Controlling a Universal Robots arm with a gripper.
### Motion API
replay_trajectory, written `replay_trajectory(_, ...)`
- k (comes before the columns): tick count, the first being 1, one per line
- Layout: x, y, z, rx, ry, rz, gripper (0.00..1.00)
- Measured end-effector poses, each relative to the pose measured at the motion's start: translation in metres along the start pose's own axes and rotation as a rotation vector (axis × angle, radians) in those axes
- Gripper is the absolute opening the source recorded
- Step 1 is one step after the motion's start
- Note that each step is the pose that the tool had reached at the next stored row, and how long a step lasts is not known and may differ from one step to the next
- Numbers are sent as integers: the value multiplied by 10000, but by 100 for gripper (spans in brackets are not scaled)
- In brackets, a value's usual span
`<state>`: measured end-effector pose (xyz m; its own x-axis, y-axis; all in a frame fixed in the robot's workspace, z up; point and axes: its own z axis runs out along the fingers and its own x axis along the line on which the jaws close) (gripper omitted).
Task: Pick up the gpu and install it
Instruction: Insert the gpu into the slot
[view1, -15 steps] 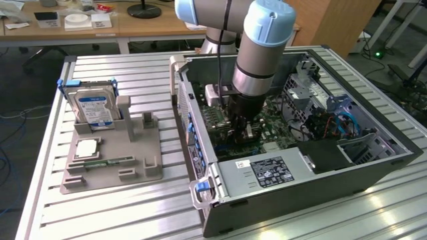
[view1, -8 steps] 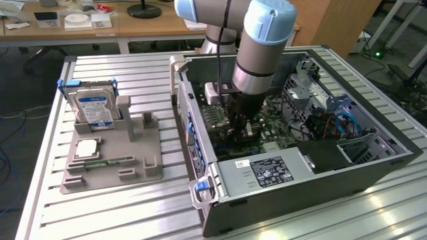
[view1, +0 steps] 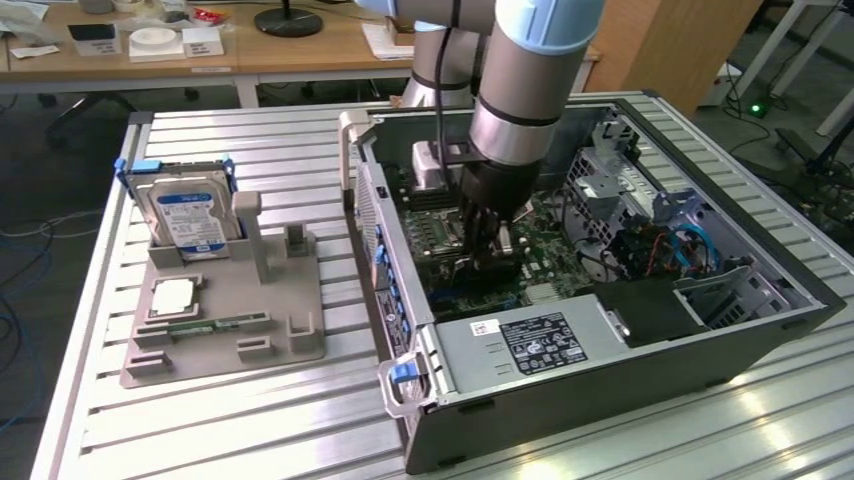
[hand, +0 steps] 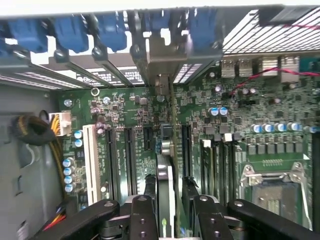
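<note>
Over motherboard, gpu between jaws.

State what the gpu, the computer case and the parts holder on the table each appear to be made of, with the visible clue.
The gpu, seen edge-on between the jaws: dark circuit-board laminate, probably; little shows.
The computer case: sheet metal, going by its thin folded walls and perforated grilles; dark outside, bare grey inside.
The parts holder: matte grey plastic, probably; uniform dull colour, blocky moulded posts.

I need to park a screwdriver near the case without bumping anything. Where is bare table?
Bare slats lie on the table in front of the grey parts holder, and behind the hard drive. Crowded: inside the computer case, where the gripper holds the gpu over the motherboard.
</note>
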<state>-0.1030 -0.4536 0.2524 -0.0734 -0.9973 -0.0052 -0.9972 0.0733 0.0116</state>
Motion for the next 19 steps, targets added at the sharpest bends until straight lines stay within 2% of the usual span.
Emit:
replay_trajectory(8, -1, 4, -253, 55, -4, 1, 35)
replay_trajectory(10, -2, 3, -262, 59, -8, 0, 34)
replay_trajectory(12, -2, 3, -262, 60, -8, 1, 21)
replay_trajectory(14, -1, 3, -263, 58, -5, 1, 21)
replay_trajectory(16, -2, 3, -263, 58, -5, 1, 10)
replay_trajectory(19, -1, 4, -263, 58, -6, 1, 11)
